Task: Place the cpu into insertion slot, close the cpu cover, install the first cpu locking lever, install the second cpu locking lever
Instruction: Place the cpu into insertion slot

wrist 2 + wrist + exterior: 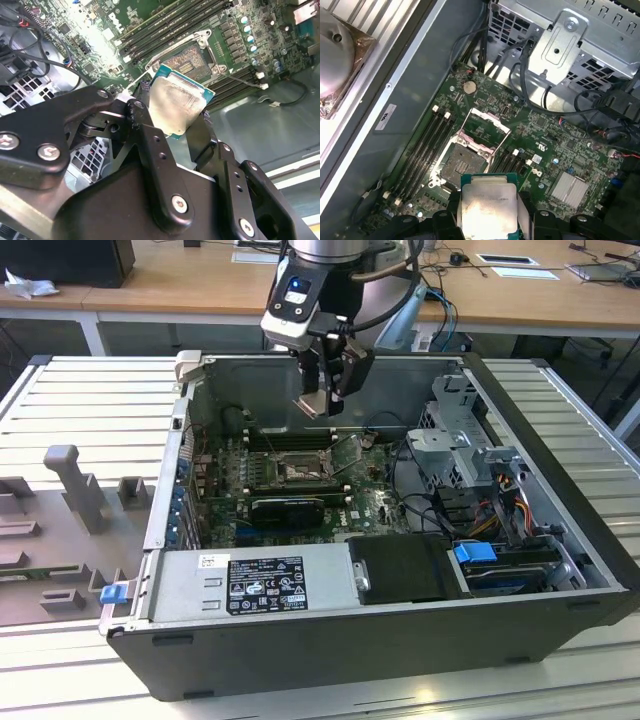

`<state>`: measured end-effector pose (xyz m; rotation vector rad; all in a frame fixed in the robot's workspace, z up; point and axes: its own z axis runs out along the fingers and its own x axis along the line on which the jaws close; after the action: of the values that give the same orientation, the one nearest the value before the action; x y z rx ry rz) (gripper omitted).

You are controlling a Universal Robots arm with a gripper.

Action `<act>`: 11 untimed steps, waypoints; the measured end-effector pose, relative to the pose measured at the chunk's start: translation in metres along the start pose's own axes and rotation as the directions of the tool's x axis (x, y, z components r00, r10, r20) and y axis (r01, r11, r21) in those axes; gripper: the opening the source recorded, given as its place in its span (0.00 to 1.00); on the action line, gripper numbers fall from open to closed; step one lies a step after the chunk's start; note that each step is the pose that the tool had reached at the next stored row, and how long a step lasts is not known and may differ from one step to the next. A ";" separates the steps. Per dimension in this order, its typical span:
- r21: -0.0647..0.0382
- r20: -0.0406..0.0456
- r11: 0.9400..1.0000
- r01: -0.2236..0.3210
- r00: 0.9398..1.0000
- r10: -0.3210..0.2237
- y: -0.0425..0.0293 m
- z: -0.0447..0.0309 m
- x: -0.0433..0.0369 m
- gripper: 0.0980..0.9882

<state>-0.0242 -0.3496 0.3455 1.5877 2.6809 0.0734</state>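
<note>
The end effector (pixel 322 398) is clenched on the cpu (pixel 176 104), pinching it by two opposite edges with its pale, smeared face showing in both wrist views. In the exterior view the chip hangs clear above the motherboard inside the open computer case (pixel 520 570), which lies on the ribbed worktop (pixel 80 390); it is not yet in the insertion slot (pixel 465 162). The slot lies bare below, and the cpu cover (pixel 489 119) stands swung up at its right side. The main hazard, as I judge it, is a skewed arrival: if the chip comes down rotated or tilted against the socket frame, one corner could land first and press on the fine contacts in the brownish centre, which probably bend easily. The grip is on thin edges only, so a nudge against the raised cover or the socket rim could twist the chip between the fingers (pixel 150 145) or knock it loose onto the board. A drop from this height might send it onto the memory slots (pixel 425 150) beside the socket. Whether the chip's corner marking matches the socket's orientation cannot be told from here, and a wrong match would stop it seating flat.
</note>
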 end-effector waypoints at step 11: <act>0.000 0.001 1.000 -0.010 1.000 0.010 -0.0001 0.0023 0.0000 0.49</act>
<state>-0.0242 -0.3496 0.3432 1.6004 2.6727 0.0725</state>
